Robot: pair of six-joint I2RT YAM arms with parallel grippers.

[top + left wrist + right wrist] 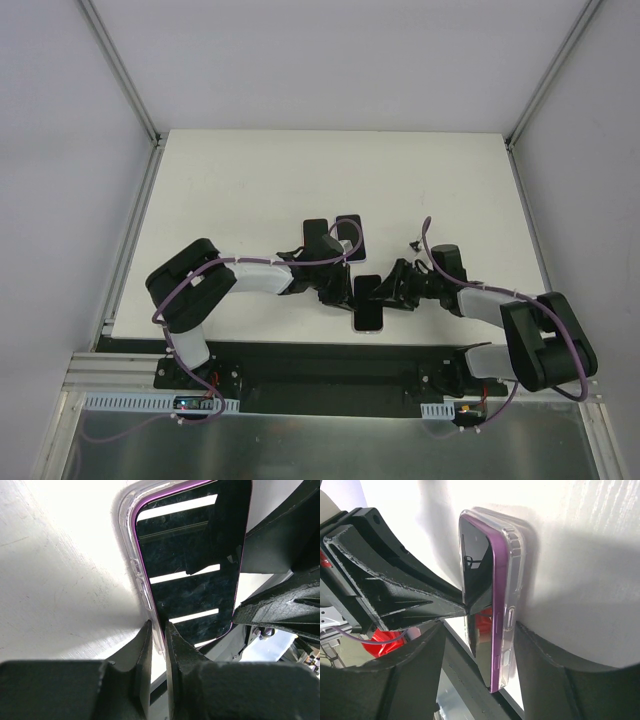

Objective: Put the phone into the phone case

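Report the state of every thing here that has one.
phone: screen up, partly seated, purple side edge exposed.
phone case: clear, around the phone, rim pinched.
left gripper: shut on the phone case rim.
right gripper: open, fingers astride the phone.
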